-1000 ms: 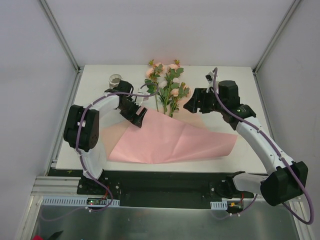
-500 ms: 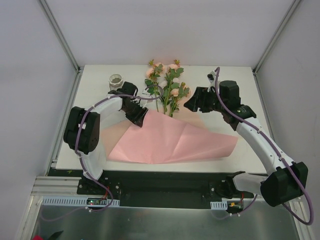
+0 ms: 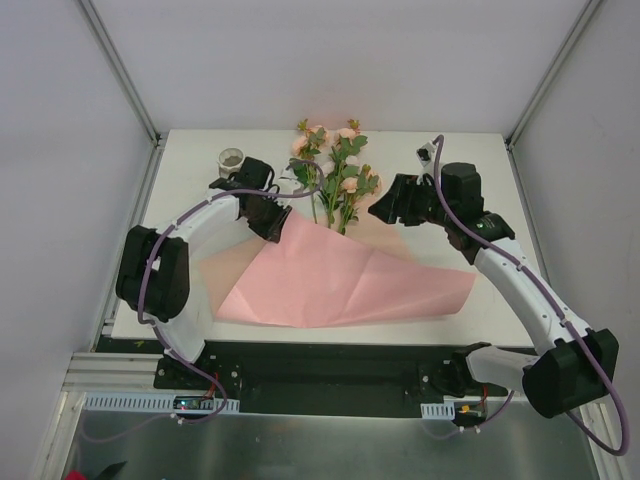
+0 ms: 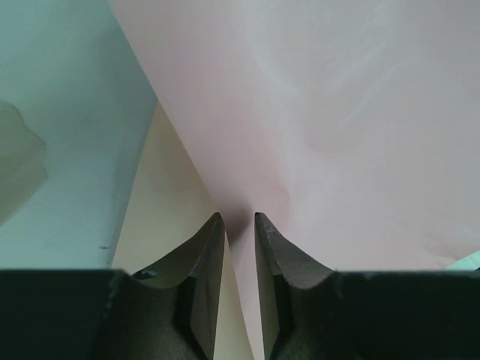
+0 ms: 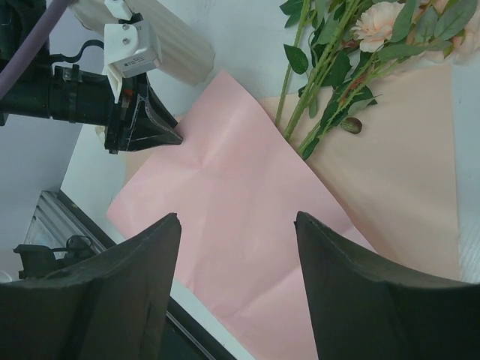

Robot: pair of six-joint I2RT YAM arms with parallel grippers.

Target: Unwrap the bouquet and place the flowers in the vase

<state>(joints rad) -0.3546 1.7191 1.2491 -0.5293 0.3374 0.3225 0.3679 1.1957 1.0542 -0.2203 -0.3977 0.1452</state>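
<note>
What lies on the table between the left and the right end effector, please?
In the top view, the green-stemmed peach-pink artificial roses and the top edge of the large pink paper sheet lie between the left end effector and right end effector.

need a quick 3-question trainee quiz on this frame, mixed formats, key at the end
1. True or false: the flowers lie flat, none of them in the vase.
2. What sits between the left gripper's jaws? A) a stem B) the pink paper C) a ribbon
3. Which gripper hovers over the paper with its jaws wide apart?
Key: 1 true; 2 B; 3 the right gripper.
</note>
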